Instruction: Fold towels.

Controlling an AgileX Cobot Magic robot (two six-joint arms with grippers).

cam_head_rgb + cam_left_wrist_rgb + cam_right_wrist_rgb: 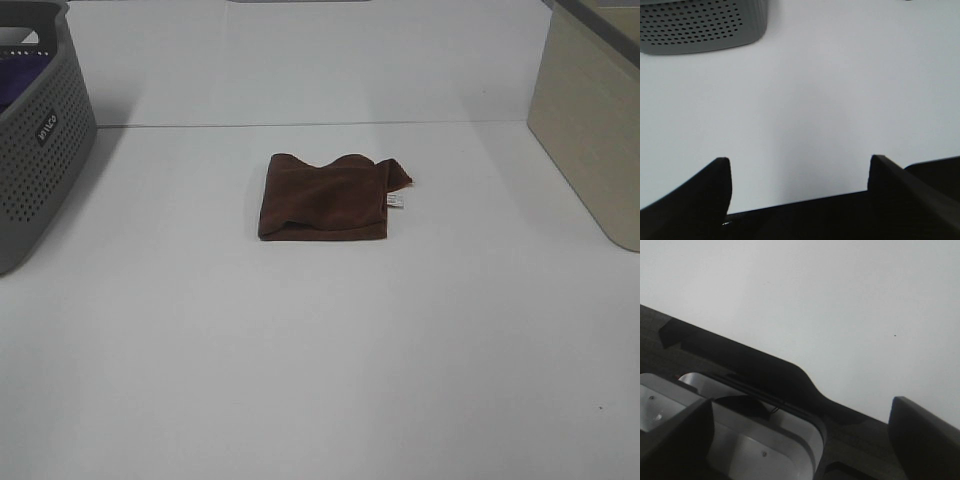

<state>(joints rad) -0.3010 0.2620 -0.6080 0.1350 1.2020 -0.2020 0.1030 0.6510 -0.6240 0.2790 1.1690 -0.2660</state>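
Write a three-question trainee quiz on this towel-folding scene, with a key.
1. True or false: the brown towel lies spread out flat in a single layer.
2. What stands at the table's far left? A) grey perforated basket B) metal bucket C) cardboard box
3. Fill in: the left gripper and right gripper both stand ____, holding nothing.

Key: 1 false, it is folded; 2 A; 3 open.

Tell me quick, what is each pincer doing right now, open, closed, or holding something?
Left pincer: open, holding nothing, over bare table.
Right pincer: open, holding nothing.
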